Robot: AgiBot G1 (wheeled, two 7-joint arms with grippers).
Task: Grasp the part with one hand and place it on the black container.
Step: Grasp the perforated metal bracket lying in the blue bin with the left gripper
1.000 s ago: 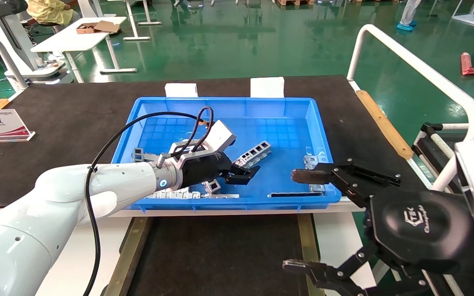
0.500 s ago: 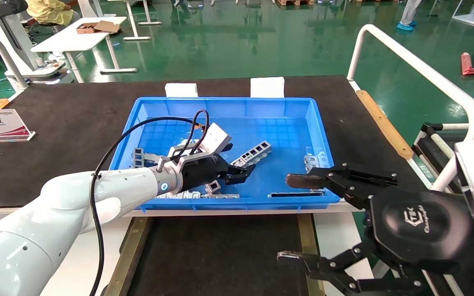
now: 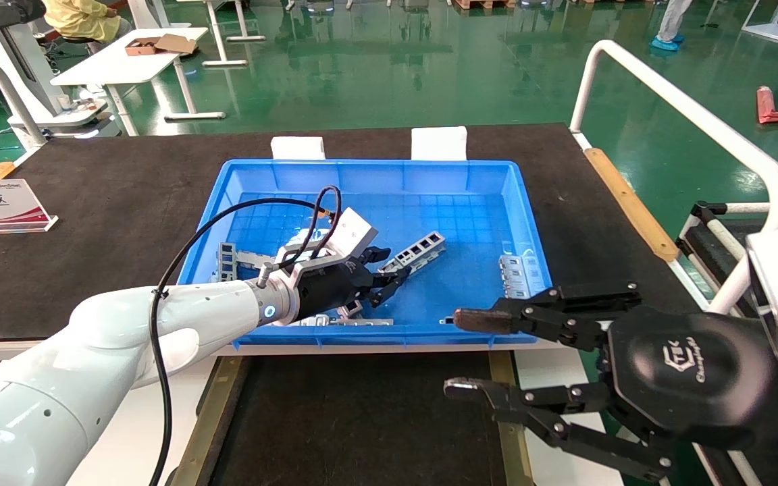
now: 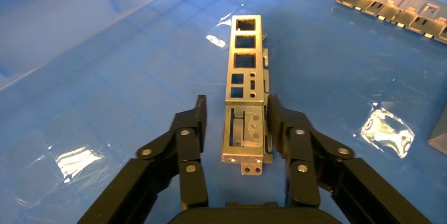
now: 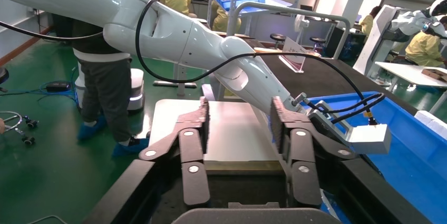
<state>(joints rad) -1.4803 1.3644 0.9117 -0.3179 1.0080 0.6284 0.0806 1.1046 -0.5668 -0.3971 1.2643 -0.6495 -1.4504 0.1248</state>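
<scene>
The part (image 3: pixel 419 248) is a slim silver ladder-like bar lying on the floor of the blue bin (image 3: pixel 527 202). In the left wrist view the part (image 4: pixel 244 76) has its near end between my left gripper's fingers. My left gripper (image 3: pixel 385 268) (image 4: pixel 237 103) is open. One finger lies close against the bar's edge, and the other stands off with a gap. The black container (image 3: pixel 362 418) lies in front of the bin, with brass-coloured side rails. My right gripper (image 3: pixel 463 354) (image 5: pixel 240 108) hangs open and holds nothing, over the container's right rail.
More silver parts lie in the bin: one at its right side (image 3: pixel 517 273), one at its left (image 3: pixel 230 260), and a row along the front wall (image 3: pixel 342 321). A white tube railing (image 3: pixel 672 108) runs along the right. A sign (image 3: pixel 1 206) stands far left.
My left gripper has drawn back slightly and settled low, its fingers now on either side of the part's near end. My right gripper has stayed almost where it was.
</scene>
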